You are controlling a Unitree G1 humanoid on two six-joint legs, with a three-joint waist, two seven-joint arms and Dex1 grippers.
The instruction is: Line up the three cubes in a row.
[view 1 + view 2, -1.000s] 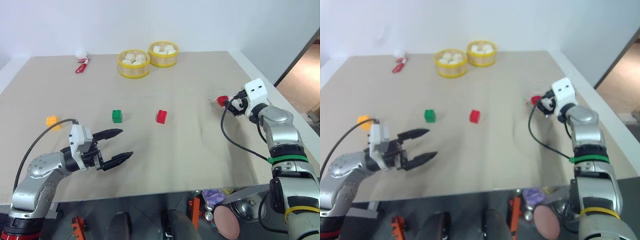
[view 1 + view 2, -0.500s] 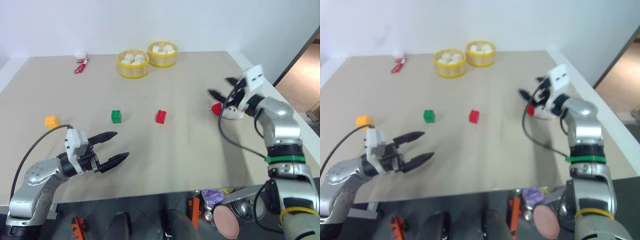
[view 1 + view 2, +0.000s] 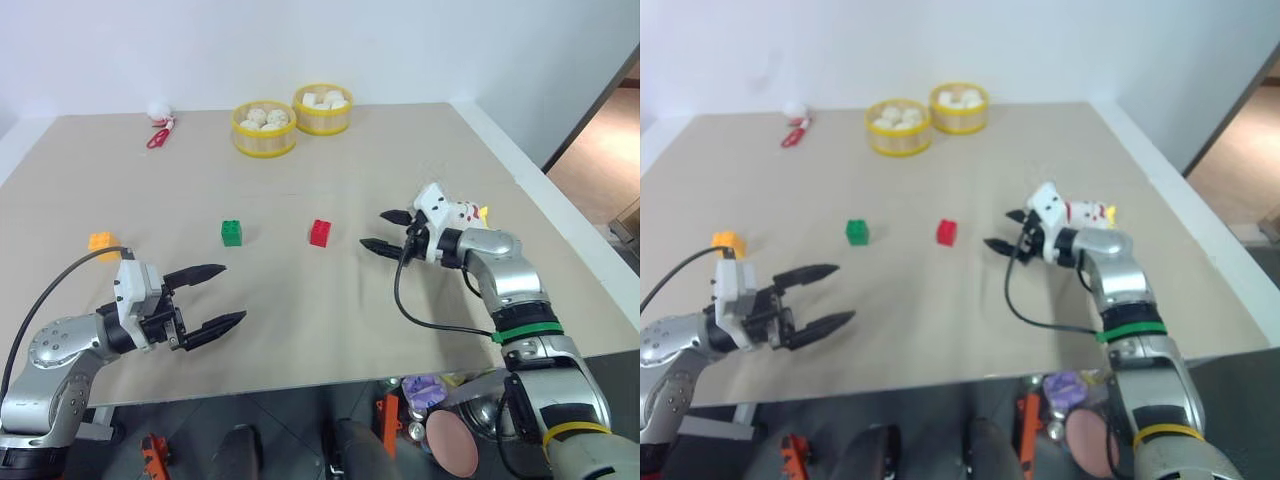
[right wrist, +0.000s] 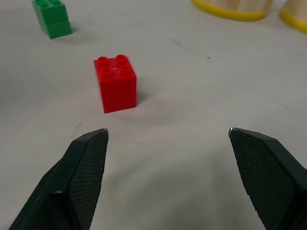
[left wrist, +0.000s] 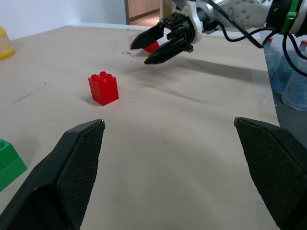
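**Mia:** Where are the three bricks?

**Ben:** On the table point(image 3: 330, 300). The red brick point(image 3: 320, 233) is just in front of the right gripper point(image 3: 384, 230), a little to one side of where it points. They are near but not touching. The green brick point(image 3: 231, 232) is past the red one, farther from that gripper. The orange brick point(image 3: 103, 242) is way over by the left gripper point(image 3: 212, 296), off to its outer side.

**Mia:** Is a gripper holding anything?

**Ben:** No. The right one has its two fingers spread wide with nothing between them. The left one is spread wide too, and it is empty. It hangs above the table, well away from the red brick.

**Mia:** So which step is this?

**Ben:** I think the right gripper is getting ready to take the red brick. No brick is picked up yet. Red and green already sit side by side, sort of level. The orange one looks a bit out of line.

**Mia:** What should it do next?

**Ben:** I guess it must go forward and turn a little, so the red brick sits between its fingers. Then it can squeeze. It has to go gently, or a finger could bump the brick away.
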